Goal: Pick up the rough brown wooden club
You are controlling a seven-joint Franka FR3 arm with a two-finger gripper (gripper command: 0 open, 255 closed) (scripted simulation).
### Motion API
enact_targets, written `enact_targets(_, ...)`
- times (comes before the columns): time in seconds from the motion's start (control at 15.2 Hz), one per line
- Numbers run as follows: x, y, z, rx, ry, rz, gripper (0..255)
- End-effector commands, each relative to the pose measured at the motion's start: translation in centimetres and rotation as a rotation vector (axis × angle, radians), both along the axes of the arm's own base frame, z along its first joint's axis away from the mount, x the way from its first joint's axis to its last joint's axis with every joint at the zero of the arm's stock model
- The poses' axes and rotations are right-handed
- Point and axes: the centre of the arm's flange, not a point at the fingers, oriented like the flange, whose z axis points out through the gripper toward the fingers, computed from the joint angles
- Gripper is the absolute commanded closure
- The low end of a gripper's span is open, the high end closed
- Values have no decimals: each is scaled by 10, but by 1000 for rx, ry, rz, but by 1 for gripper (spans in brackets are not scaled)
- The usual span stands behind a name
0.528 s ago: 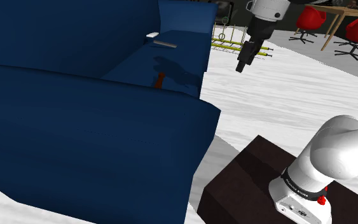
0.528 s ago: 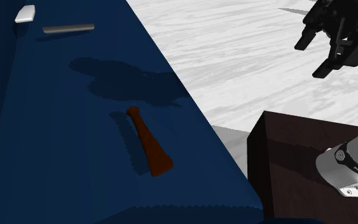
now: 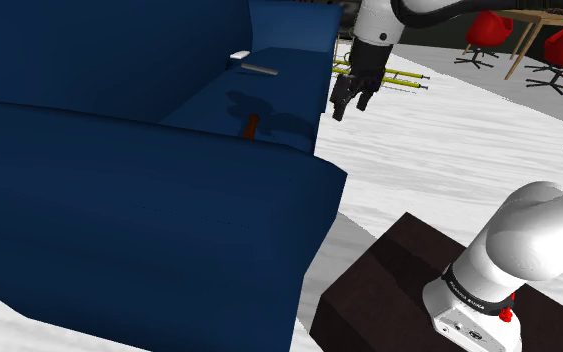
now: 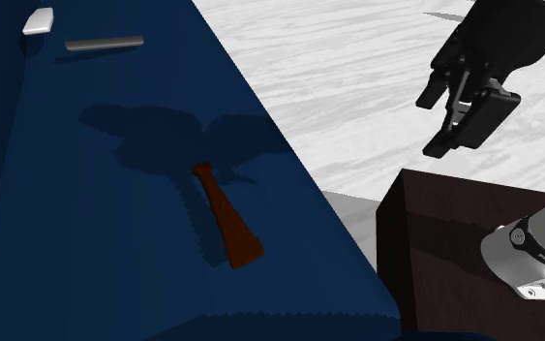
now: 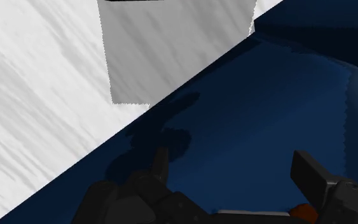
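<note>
The brown club [image 4: 227,225] lies flat on the dark blue sofa seat [image 4: 86,242], its wide end toward the near armrest. In the shoulder view the club [image 3: 252,125] is a small reddish-brown sliver on the seat. My black gripper [image 4: 444,121] hangs open in the air past the seat's edge, to the second exterior view's right of the club and apart from it. In the shoulder view the gripper [image 3: 349,108] is just right of the sofa's edge. The wrist view has both fingers [image 5: 160,162] spread over the seat, with a bit of the club [image 5: 303,211] by one finger.
A grey bar [image 4: 104,43] and a small white object [image 4: 38,20] lie at the seat's far end. The dark brown stand [image 4: 454,252] sits close to the sofa. Red chairs [image 3: 489,30] and a yellow rack [image 3: 379,72] stand farther off on the pale floor [image 3: 449,150].
The gripper has moved toward the sofa, leftward in both exterior views, and turned. Its shadow on the seat has shifted closer to the club. The club has not moved.
</note>
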Motion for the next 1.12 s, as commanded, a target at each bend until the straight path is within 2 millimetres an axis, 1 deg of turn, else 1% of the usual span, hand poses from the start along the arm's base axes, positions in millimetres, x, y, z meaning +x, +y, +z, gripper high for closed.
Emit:
enact_targets(0.0,19,18,-8,-1,-3,-67,0)
enact_targets(0.26,61,51,-23,-7,-6,-191,0)
enact_targets(0.53,106,77,-39,-13,-10,-315,0)
enact_targets(0.79,154,98,-54,-20,-13,-440,0)
enact_targets(1.06,205,113,-70,-26,-17,-564,0)
